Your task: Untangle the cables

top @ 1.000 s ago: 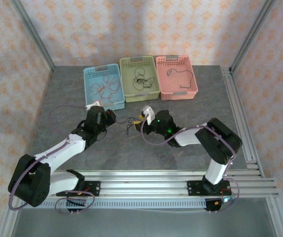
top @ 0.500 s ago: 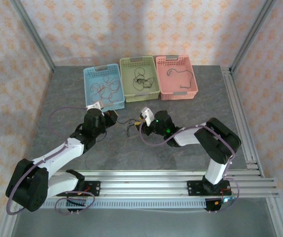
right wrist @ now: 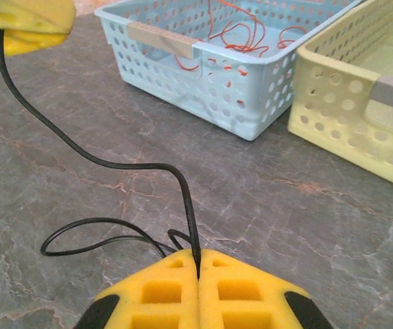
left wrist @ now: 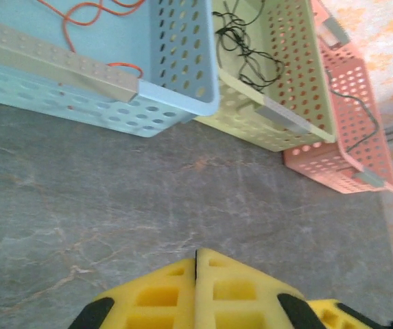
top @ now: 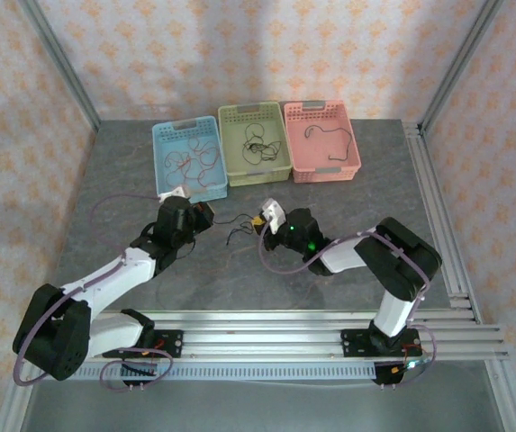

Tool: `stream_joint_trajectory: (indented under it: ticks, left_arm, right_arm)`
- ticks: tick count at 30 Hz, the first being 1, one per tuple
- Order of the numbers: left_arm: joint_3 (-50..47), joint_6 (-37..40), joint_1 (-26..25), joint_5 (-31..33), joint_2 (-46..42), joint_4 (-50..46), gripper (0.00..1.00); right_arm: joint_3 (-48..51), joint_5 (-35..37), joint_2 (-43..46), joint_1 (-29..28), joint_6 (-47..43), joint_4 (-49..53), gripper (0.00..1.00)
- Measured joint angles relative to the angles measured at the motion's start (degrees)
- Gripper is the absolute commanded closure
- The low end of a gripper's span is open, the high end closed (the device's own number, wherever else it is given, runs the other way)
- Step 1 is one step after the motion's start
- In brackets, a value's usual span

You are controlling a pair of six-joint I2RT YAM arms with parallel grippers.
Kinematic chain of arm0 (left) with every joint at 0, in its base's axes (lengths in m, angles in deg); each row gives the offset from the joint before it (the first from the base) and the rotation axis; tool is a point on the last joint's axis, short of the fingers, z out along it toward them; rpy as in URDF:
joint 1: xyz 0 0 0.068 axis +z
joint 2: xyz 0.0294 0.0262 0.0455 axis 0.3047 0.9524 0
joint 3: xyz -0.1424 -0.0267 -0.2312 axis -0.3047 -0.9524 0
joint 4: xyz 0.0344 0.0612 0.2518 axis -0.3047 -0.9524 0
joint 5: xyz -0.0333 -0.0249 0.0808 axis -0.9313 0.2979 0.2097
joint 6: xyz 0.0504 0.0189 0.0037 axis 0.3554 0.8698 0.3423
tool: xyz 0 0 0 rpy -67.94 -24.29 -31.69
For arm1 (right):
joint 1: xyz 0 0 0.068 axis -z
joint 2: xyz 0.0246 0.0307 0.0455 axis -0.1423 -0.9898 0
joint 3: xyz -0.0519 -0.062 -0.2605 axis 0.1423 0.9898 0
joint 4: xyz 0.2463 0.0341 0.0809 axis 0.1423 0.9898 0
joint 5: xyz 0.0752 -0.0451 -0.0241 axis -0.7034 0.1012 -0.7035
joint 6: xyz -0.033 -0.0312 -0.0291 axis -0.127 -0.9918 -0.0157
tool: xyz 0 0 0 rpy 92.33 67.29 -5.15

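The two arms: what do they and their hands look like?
The left arm and right arm have white links between chunky black joints, with a lilac hose looping along each. Green lights glow on the right one. The left hand and right hand each end in two yellow pads with square recesses, black at the base.

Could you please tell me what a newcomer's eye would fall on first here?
A black cable stretches across mid-table, pinched between the left fingers and right fingers. Behind it, near the far edge, stand a blue basket of red-orange cables, a green basket and a pink basket, side by side.
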Motion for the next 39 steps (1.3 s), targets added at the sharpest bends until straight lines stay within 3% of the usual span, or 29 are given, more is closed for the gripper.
stream_joint_trajectory:
  ticks: [2, 5, 18, 24, 30, 39]
  left_arm:
    - [0.4, -0.1, 0.0, 0.9, 0.3, -1.2, 0.35]
    - [0.9, -0.3, 0.0, 1.9, 0.4, -2.7, 0.19]
    - [0.9, -0.4, 0.0, 4.5, 0.4, -4.6, 0.16]
    - [0.9, -0.4, 0.0, 4.9, 0.4, -5.3, 0.16]
    - [0.9, -0.4, 0.0, 5.0, 0.4, -5.4, 0.16]
    - [0.9, -0.4, 0.0, 4.9, 0.4, -5.6, 0.16]
  right_arm:
    - [1.3, 0.9, 0.5, 0.0, 0.0, -2.8, 1.0]
    - [3.7, 2.0, 1.2, 0.0, 0.1, -8.3, 1.0]
    - [6.8, 7.9, 2.3, 2.7, 6.0, -19.7, 1.0]
    - [2.7, 11.2, 7.4, 3.4, 9.4, -10.6, 1.0]
    - [-7.7, 13.5, 10.2, 5.6, 9.8, 1.1, 1.0]
    - [-28.2, 16.1, 1.9, 10.0, 9.9, 12.3, 1.0]
